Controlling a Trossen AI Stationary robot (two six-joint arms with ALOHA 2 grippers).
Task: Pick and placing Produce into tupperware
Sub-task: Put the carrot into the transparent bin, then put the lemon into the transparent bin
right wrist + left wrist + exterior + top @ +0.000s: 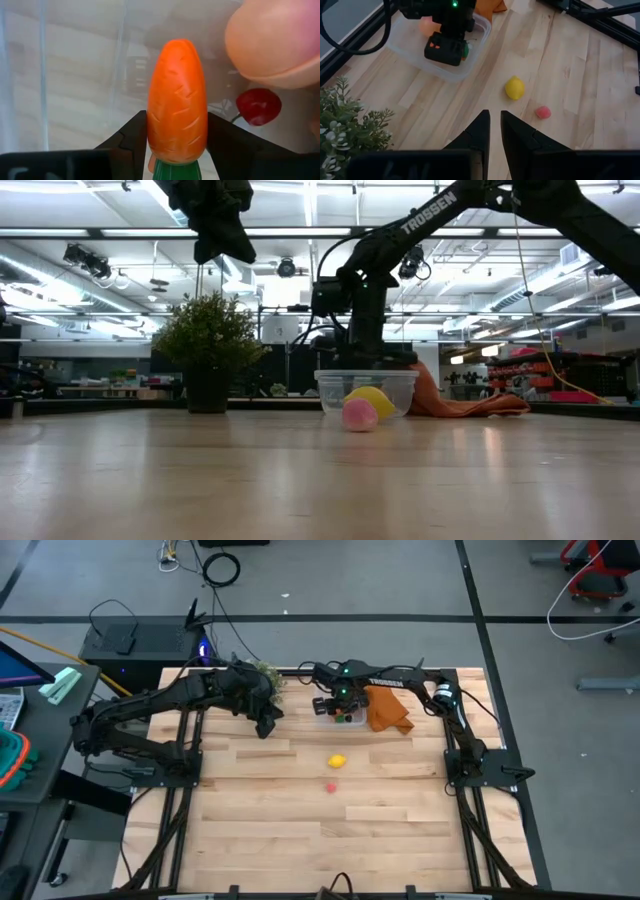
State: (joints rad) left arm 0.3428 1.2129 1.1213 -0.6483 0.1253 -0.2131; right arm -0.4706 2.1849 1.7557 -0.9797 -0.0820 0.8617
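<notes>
The clear tupperware stands at the table's far side beside an orange cloth. My right gripper points down into it, shut on the orange carrot. A peach-pink fruit and a small red berry lie in the box. The yellow lemon and a pink fruit rest on the wood near the table's middle. My left gripper hangs above the table left of the box. Its fingers stand a narrow gap apart with nothing between them. My right gripper pinches the carrot's thick end, just by the green top, between its two fingers. The fingers come from above, pointing down. The carrot hangs about level inside the tupperware. I cannot tell whether its tip touches the box floor.
A bushy green plant in a dark pot stands at the far edge, behind my left arm. Bare wood stretches from the pink fruit to the table's near edge. Dark frame rails run along the left and right sides.
</notes>
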